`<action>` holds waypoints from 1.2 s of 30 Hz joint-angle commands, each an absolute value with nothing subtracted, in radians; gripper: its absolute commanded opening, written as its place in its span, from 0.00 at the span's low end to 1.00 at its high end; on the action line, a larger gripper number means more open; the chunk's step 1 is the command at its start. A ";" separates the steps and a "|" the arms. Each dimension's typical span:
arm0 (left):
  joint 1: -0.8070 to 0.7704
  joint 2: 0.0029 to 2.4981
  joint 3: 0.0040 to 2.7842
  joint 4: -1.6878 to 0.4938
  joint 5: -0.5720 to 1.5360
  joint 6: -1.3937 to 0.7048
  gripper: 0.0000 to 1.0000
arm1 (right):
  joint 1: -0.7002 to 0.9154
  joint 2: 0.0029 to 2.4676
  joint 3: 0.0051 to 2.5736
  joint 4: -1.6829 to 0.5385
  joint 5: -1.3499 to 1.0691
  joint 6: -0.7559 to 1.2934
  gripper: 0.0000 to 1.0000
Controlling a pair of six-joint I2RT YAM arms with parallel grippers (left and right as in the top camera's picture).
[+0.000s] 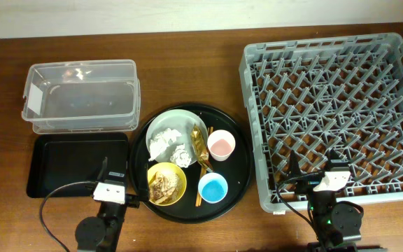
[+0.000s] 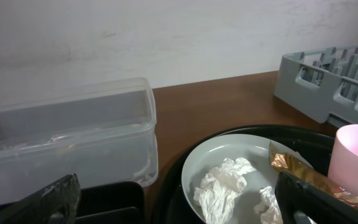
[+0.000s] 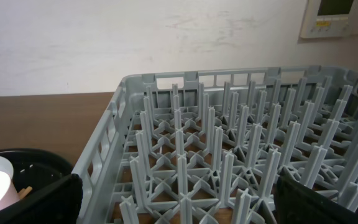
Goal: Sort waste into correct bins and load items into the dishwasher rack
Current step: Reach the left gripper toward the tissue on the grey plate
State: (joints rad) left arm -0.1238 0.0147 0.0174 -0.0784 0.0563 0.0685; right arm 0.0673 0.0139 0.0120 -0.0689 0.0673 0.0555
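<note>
A pale plate (image 1: 177, 120) holds two white paper wads (image 1: 164, 142) and a gold wrapper (image 1: 199, 145). Beside it are a pink cup (image 1: 221, 145), a light-blue cup (image 1: 213, 187), a yellow bowl (image 1: 180, 187) with brown scraps (image 1: 163, 185), and chopsticks (image 1: 197, 196). The clear tub (image 1: 81, 98) and the black rectangular tray (image 1: 75, 164) lie to the left, and the grey rack (image 1: 250, 126) to the right. My left gripper (image 1: 116, 171) is open and empty at the near edge; its wrist view shows the plate (image 2: 197, 158), a wad (image 2: 222, 183), the wrapper (image 2: 291, 165) and the pink cup (image 2: 356, 155). My right gripper (image 1: 315, 168) is open over the rack's near edge (image 3: 185, 162).
The dishes all stand on a large round black tray (image 1: 236, 175) in the middle of the brown wooden table (image 1: 187, 77). A pale wall stands beyond the table's far edge.
</note>
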 commanded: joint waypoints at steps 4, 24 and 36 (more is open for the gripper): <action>-0.119 0.007 0.009 -0.076 0.074 0.088 0.99 | 0.072 0.010 0.006 -0.074 0.083 0.059 0.99; -0.119 0.007 0.009 -0.076 0.074 0.088 0.99 | 0.072 0.010 0.006 -0.074 0.083 0.059 0.99; -0.120 0.036 0.035 -0.124 0.093 0.002 0.99 | 0.072 0.011 0.008 -0.085 0.037 0.091 0.99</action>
State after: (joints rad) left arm -0.1238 0.0151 0.0174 -0.0788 0.0593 0.0559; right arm 0.0673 0.0139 0.0120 -0.0692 0.0593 0.0559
